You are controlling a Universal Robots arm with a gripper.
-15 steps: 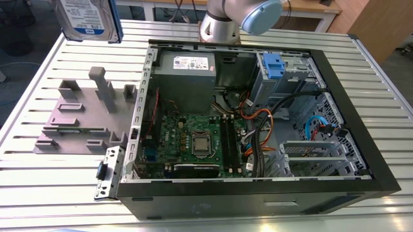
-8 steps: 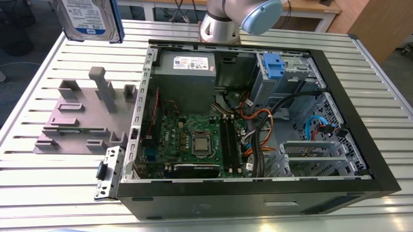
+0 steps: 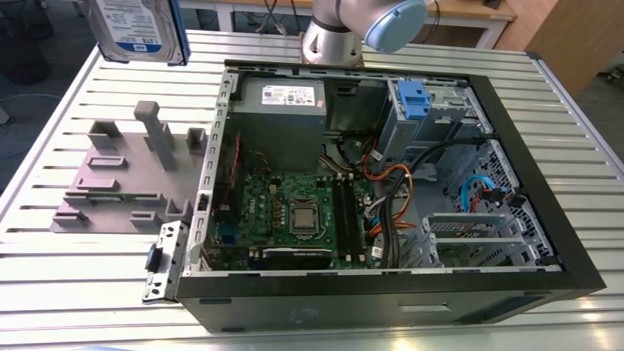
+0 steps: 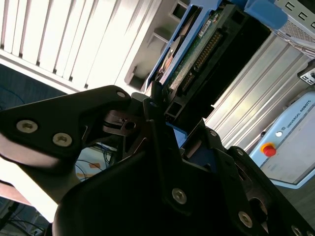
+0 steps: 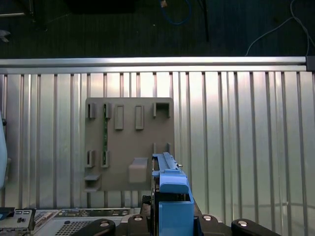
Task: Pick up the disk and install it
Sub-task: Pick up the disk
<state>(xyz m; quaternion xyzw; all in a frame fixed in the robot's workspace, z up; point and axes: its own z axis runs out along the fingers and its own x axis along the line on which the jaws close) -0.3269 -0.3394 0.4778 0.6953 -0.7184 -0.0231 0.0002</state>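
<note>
Over the table's [image 3: 58,292] far corner at the exterior view's left: disk [image 3: 137,29] hangs in the air, label side to the camera, well apart from the open computer case [image 3: 390,183]; grey slotted holder [image 3: 127,175] sits on the table below it, beside the case.

Claw [image 4: 172,125] closed down on the disk's blue-railed end, circuit-board side and connector showing beyond the fingers (second wrist view); grip looks firm, disk roughly upright.

Step, as judged: pick-up done, carry in hand, install not yet done; drive bay [image 3: 439,117] with its blue bracket [image 3: 414,99] lies at the case's far side.

Requirement, as judged: a traverse across the case, rails squared to the bay, a clean line past the cables.
</note>
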